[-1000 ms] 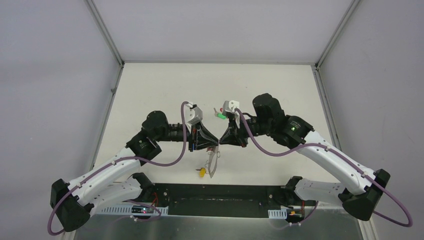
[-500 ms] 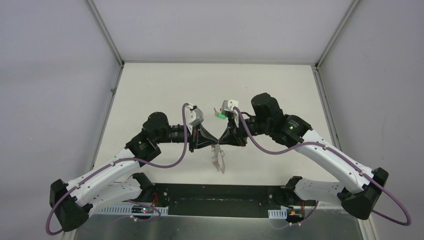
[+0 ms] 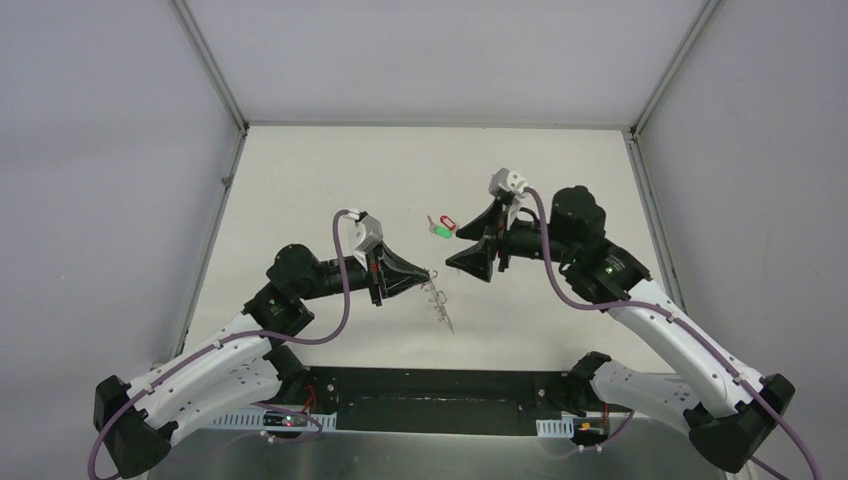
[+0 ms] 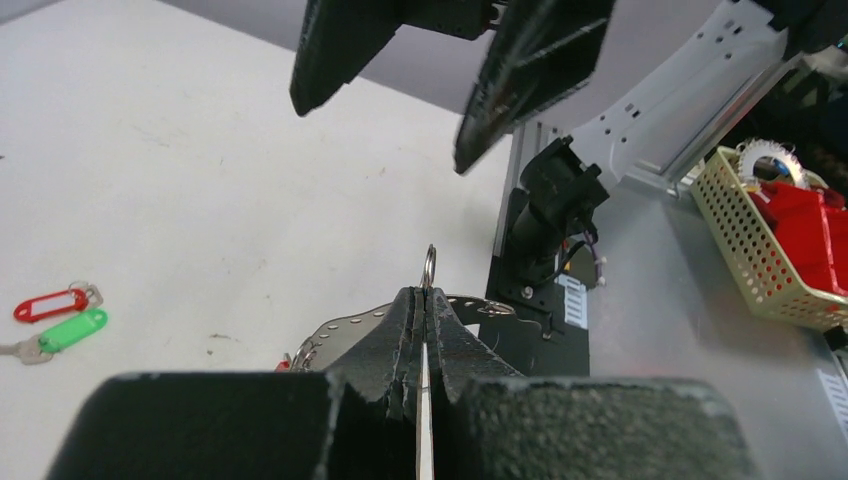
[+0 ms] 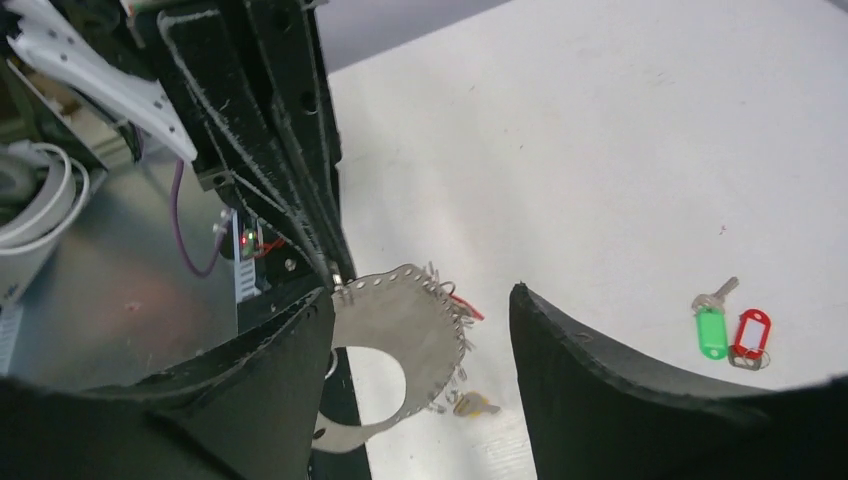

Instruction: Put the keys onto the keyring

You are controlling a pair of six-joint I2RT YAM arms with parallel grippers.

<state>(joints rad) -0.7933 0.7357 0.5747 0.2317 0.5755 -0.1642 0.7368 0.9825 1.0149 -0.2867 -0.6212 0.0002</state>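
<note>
Left gripper [image 4: 424, 297]: fingers pressed together, pinching the top edge of the keyring [image 5: 400, 318]. The keyring shows as a flat silvery plate with a perforated rim and a round hole. It hangs below the fingertips, long axis slanting down and away from the hand. Its far end hangs free.

Hung keys [image 5: 469, 404]: tiny, on its rim, count unclear, one tag red.

Right gripper [image 3: 454, 249]: fingers spread, facing the keyring, not touching it.

Loose keys [image 3: 440, 226]: green and red tags, side by side, flat on the table [image 3: 330, 180] just beyond those fingertips.
</note>
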